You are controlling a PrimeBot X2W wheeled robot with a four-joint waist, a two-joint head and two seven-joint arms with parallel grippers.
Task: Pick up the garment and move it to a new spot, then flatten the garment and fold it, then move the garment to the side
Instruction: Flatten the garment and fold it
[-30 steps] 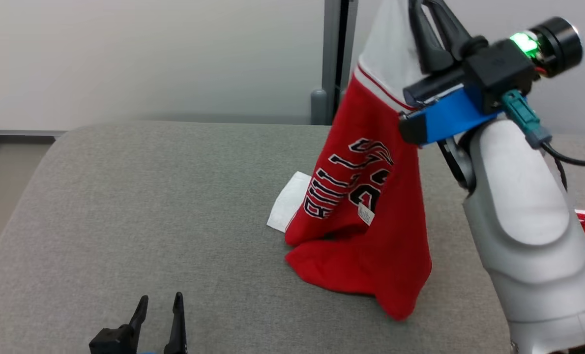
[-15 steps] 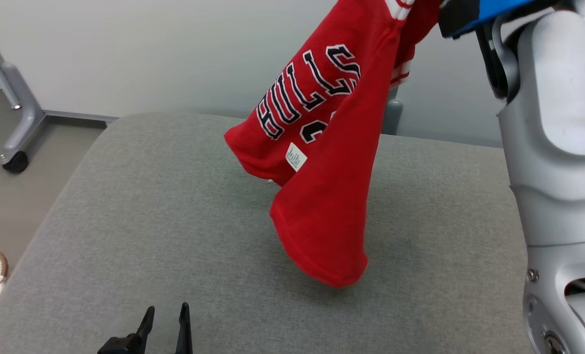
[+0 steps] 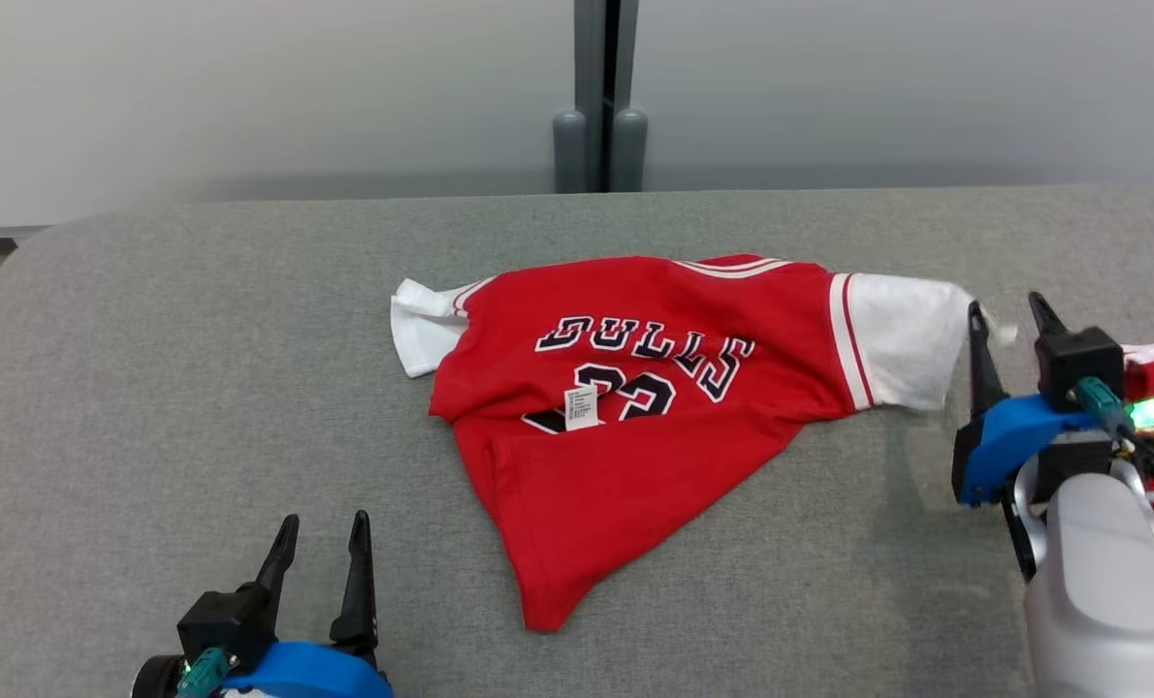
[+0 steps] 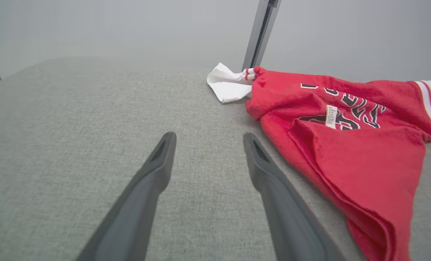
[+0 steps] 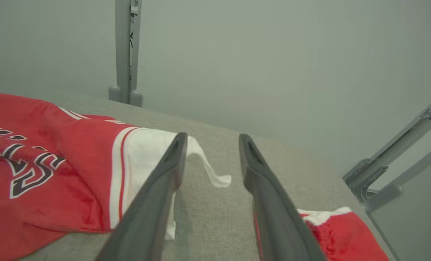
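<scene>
right gripper (image 3: pixel 1004 302) stands part-open around the white sleeve (image 3: pixel 902 349) of the bulls jersey (image 3: pixel 625 465), clamping nothing; pulling away could snag and rumple it. left gripper (image 3: pixel 325 517) gapes empty.

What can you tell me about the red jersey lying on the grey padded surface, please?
The red jersey looks like soft knit, with white sleeves set off by striped trim, dark white-outlined lettering and a number on the chest, and a small white tag. It lies crumpled, not flat, on the grey fabric surface, its lower part folded to a point toward the robot. One sleeve's tip lies between the parted fingers of the right pincer; contact is unclear.
</scene>
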